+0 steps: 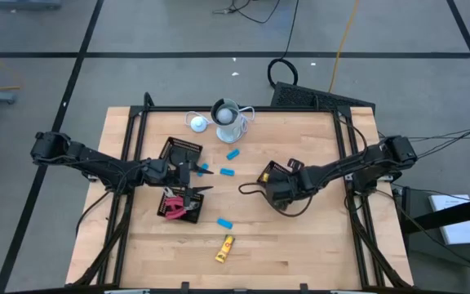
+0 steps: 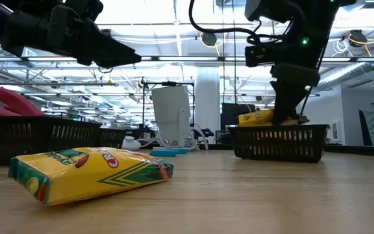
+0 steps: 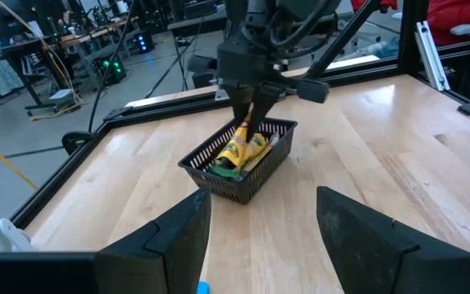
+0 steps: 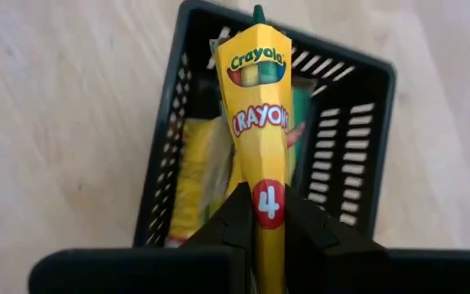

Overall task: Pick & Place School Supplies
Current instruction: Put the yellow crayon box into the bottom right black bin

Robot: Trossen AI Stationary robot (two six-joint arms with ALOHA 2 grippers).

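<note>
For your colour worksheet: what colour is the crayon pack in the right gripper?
Yellow crayon pack, clearest in the right wrist view.

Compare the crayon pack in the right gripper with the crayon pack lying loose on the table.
The held crayon pack is pinched by the shut right gripper over the black basket; the loose crayon pack lies flat on the bare table, untouched. The held one lies roughly level over the basket. Both are yellow packs.

Wooden table [image 1: 300, 245] carries mesh baskets [image 1: 179, 153], blue blocks [image 1: 224, 222], crayon pack [image 1: 224, 247]
</note>
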